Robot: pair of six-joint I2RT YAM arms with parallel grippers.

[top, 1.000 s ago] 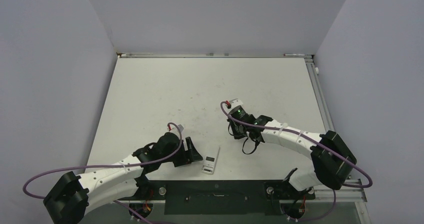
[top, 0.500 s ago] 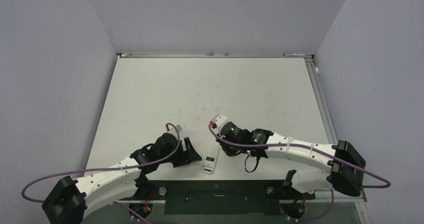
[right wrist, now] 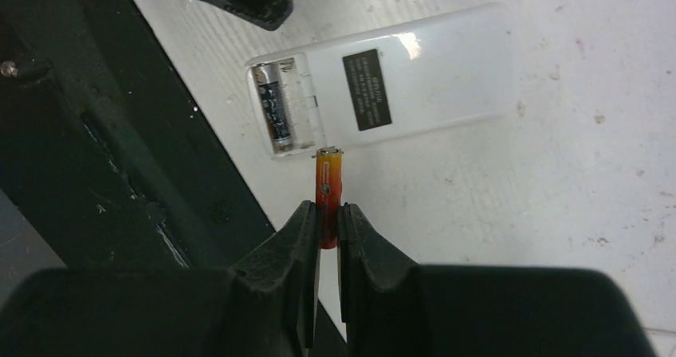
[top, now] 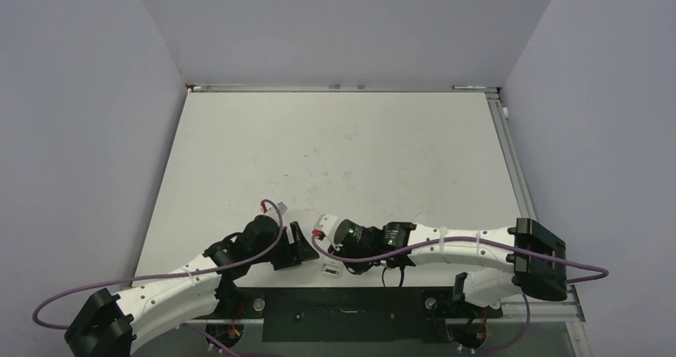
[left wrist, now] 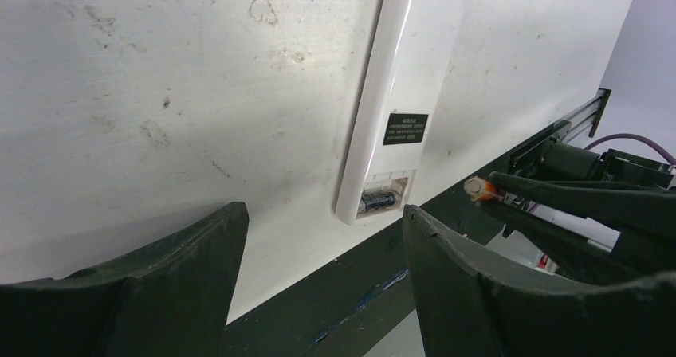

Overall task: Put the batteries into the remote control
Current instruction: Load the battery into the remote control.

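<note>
Right gripper [right wrist: 328, 217] clamped on slim orange cylindrical battery [right wrist: 328, 178], tip just short of white rectangular plastic remote's [right wrist: 414, 78] open bay [right wrist: 297, 102], axes roughly parallel.

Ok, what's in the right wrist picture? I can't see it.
The right end effector pinches an orange battery just beside the open slot of a white remote lying face down. One dark battery sits in the slot.

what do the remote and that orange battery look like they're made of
The remote control looks like smooth white plastic, slightly glossy: a bright highlight shows on its back. The orange battery in the right pincer seems metal under a shiny printed wrap, with a bare silvery end cap.
</note>
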